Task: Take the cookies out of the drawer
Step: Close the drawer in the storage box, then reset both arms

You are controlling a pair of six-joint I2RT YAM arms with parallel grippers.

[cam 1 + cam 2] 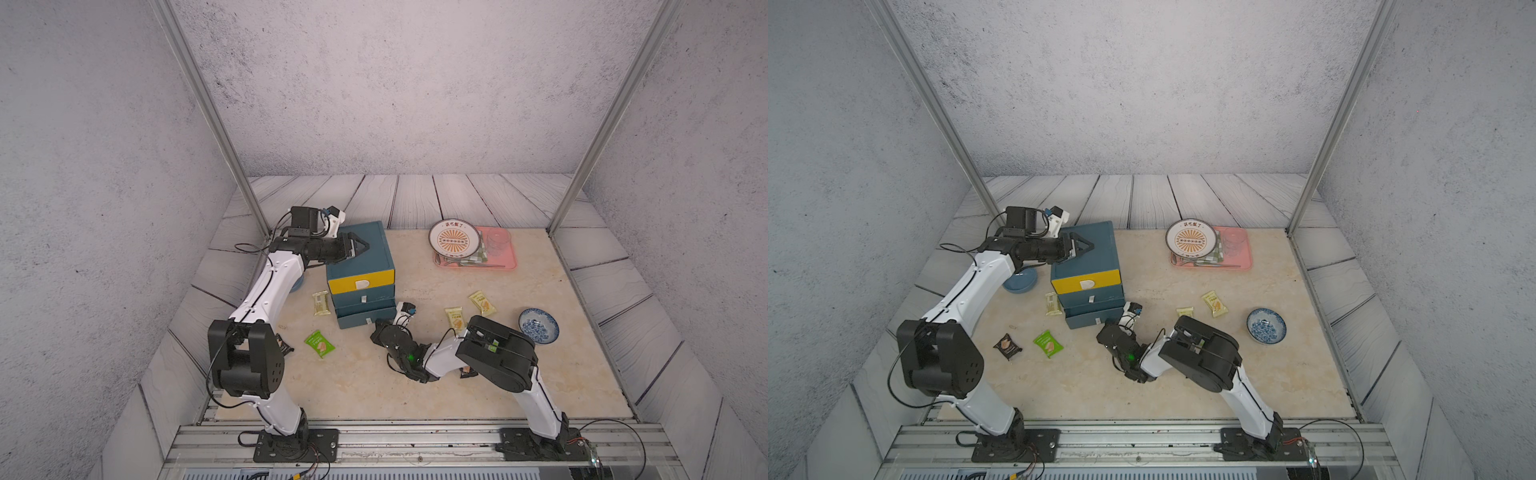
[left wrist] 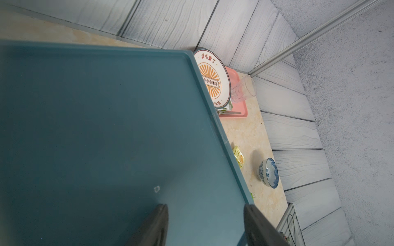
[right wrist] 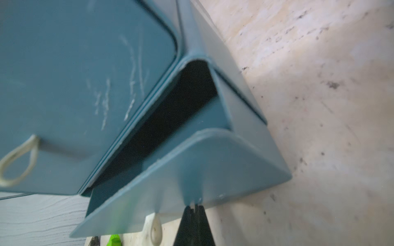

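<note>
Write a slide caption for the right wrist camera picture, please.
Shut black right gripper at the front of the slightly open teal plastic bottom drawer, with beige marble-look tabletop beside it.

The drawer unit [image 2: 106, 127] looks matt, smooth teal plastic, scratched on one front; the surface [image 1: 374, 382] resembles mottled beige stone; the cookies [image 1: 319, 344] wear glossy wrappers; the bowl [image 1: 538, 325] is glazed.

Beige tabletop [image 1: 374, 382] — drawer unit [image 1: 374, 257], cookies [image 1: 319, 344], pink tray [image 1: 509, 259], blue-patt. bowl [image 1: 538, 326].

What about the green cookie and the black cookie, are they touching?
Apart. A top view shows bare table between the green cookie and the black cookie.
</note>
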